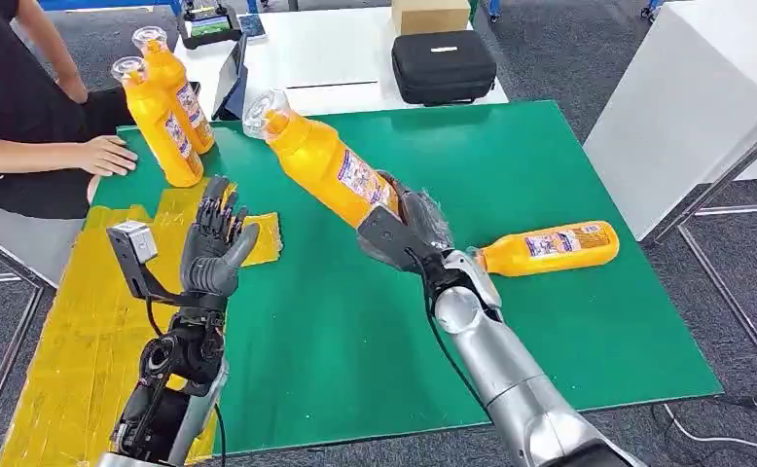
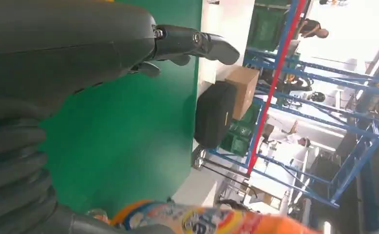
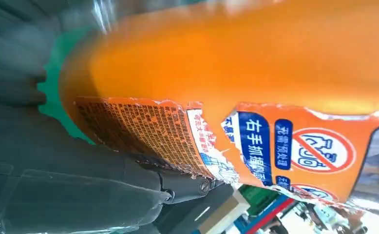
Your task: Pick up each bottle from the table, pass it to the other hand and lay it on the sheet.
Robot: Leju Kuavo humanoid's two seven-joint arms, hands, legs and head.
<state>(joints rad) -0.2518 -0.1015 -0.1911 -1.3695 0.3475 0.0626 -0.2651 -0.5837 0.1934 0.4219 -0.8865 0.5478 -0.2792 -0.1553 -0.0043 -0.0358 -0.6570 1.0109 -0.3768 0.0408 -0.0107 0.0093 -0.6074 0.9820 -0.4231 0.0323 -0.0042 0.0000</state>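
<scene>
Orange bottle (image 1: pixel 328 165), green table (image 1: pixel 550 156)

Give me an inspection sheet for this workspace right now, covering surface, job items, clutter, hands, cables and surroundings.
Surface: green table; yellow sheet along its left edge.
Job's things: held bottle tilted above the table; two standing bottles at the far left; lying bottle on the right.
Clutter: a yellow scrap on the green beside the left hand.
Hands: right hand grips the held bottle at its base; left hand raised, fingers apart, holding nothing.
Cables: black cable along the right forearm; one on the floor.
Surroundings: person's hand resting on the far-left corner; black case and cardboard box on the white table behind.
</scene>
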